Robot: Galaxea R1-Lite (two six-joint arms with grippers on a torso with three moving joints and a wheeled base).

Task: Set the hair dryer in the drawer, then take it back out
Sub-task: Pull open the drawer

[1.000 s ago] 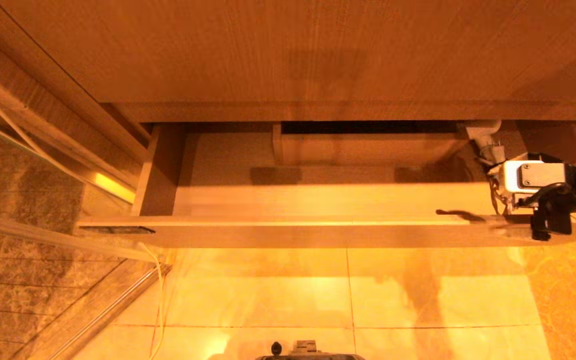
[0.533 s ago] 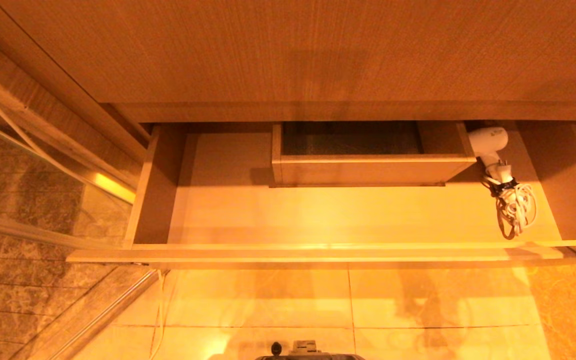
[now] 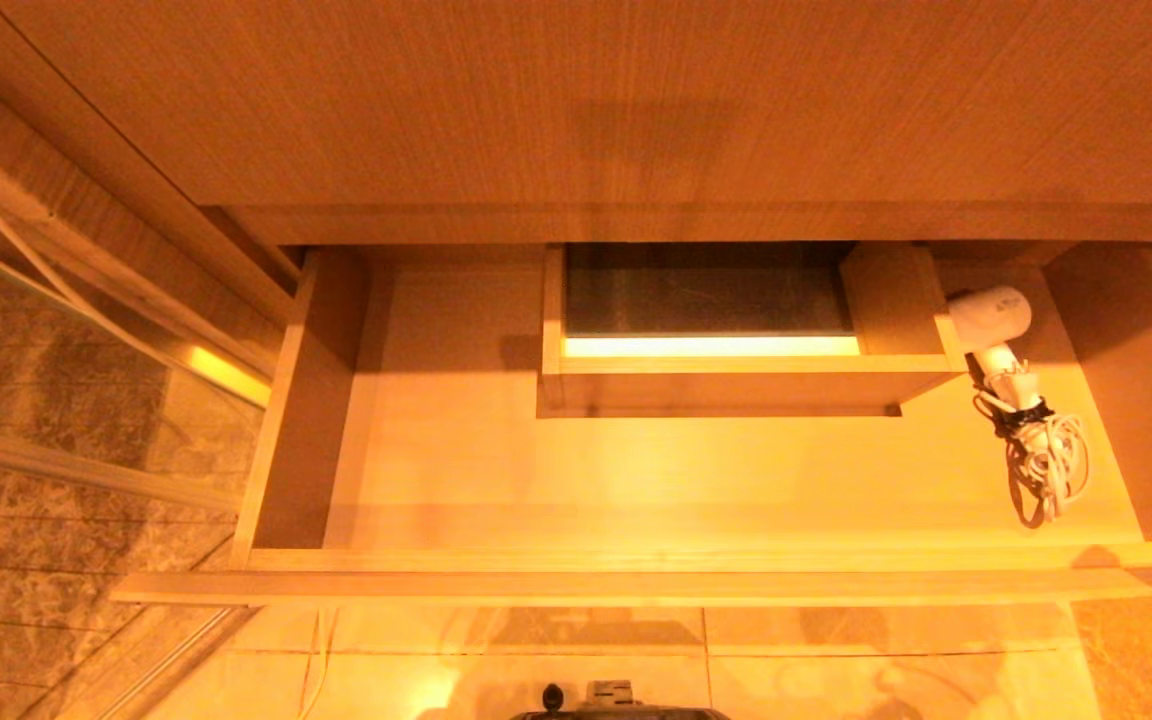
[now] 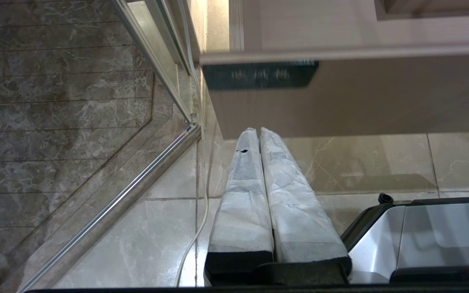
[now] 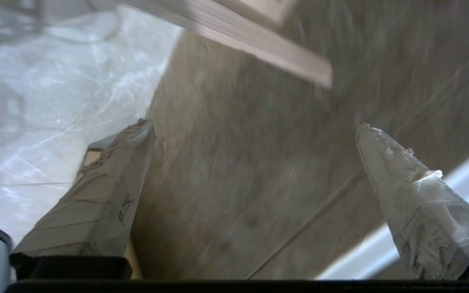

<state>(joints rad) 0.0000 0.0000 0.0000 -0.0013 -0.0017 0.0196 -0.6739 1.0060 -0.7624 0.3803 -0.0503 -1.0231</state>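
Wide, shallow, light wood-grain drawer [image 3: 456,470], pulled well out from under the countertop; its front carries a small dark rectangular label [image 4: 260,75] at the left end. A boxed rectangular cut-out [image 3: 726,330] sits at the far middle. White hair dryer [image 3: 991,325] lies on the drawer floor at far right, touching the box's right wall, its cord bundled [image 3: 1046,465] toward the near side.

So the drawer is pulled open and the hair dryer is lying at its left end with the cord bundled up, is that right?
Not quite: the hair dryer lies at the right end of the open drawer, beside the boxed cut-out, with its cord bundled. The head view shows this.
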